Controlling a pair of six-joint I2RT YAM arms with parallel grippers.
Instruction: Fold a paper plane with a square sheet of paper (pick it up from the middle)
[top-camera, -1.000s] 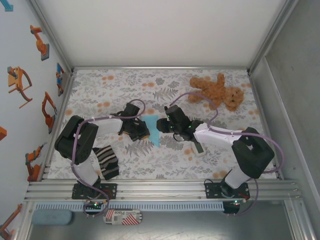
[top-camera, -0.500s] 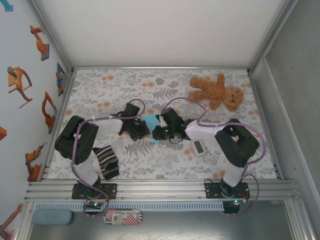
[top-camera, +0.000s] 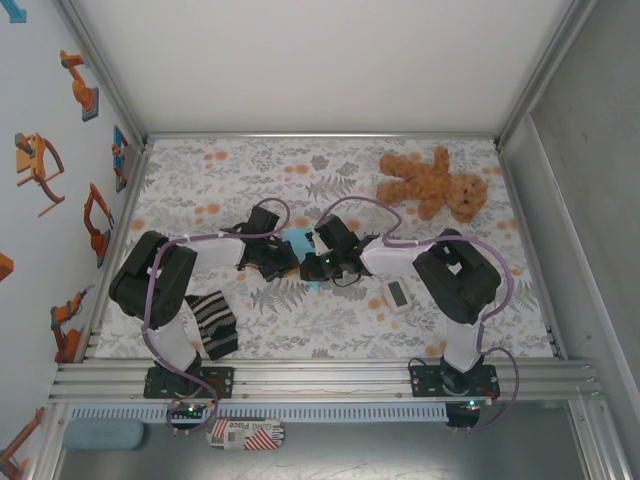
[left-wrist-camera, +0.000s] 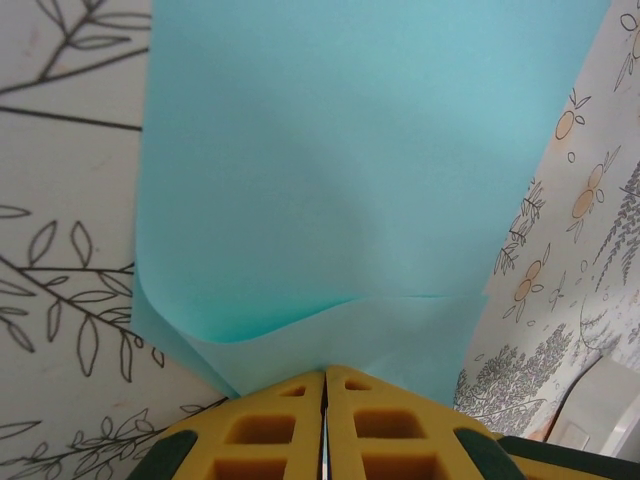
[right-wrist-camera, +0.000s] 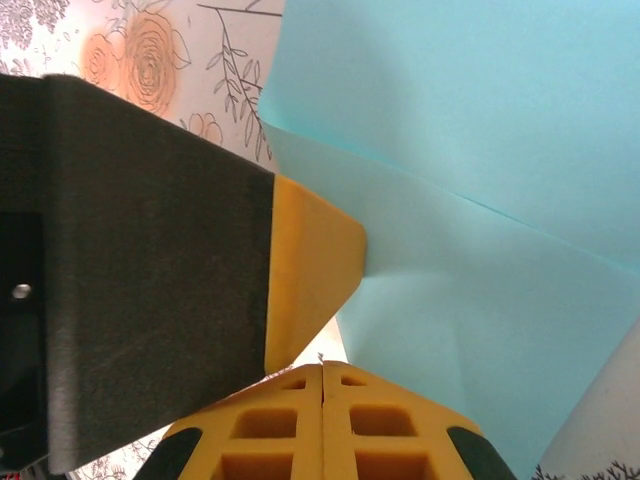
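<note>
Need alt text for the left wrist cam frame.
The left gripper, its yellow fingers closed, pinches the near edge of a light-blue paper sheet that stretches away and curls under at lower left. A floral table cover lies beneath, on both sides.

The light-blue paper sheet is plain, thin and partly folded, one layer lapping over another with a curled-up edge. It's sitting around the middle of the table, slightly left.
</note>
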